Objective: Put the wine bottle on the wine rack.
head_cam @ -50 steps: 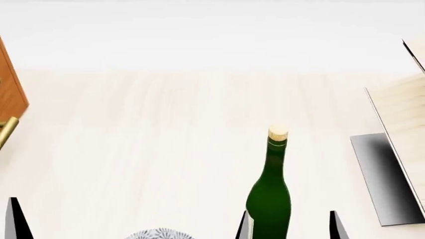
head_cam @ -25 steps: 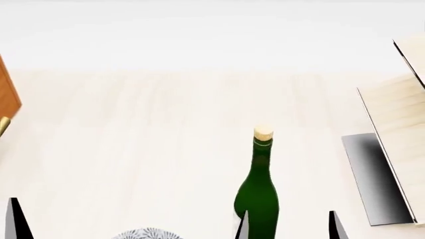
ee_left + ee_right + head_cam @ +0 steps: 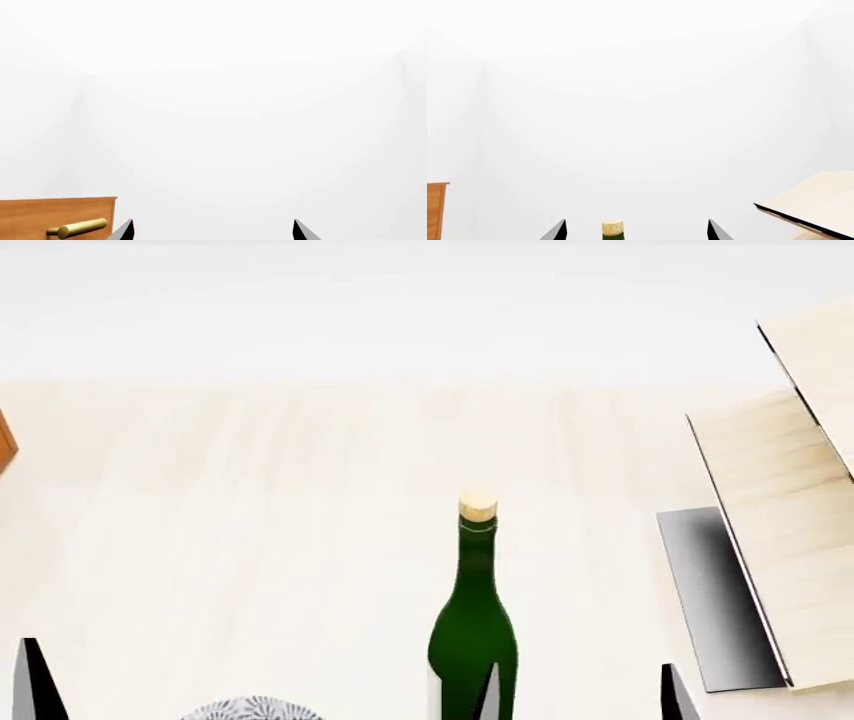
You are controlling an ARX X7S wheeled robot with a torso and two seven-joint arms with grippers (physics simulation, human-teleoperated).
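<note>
The wine bottle stands upright on the worktop, ungrasped; my right hand is spread for approach, wine rack alongside.

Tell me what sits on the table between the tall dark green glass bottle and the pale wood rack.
Nothing: in the head view, only bare pale tabletop separates the tall dark green glass bottle from the pale wood rack.

We've got a pale wood worktop, an orange-brown cabinet with a brass handle, and a patterned bowl at the near edge.
</note>
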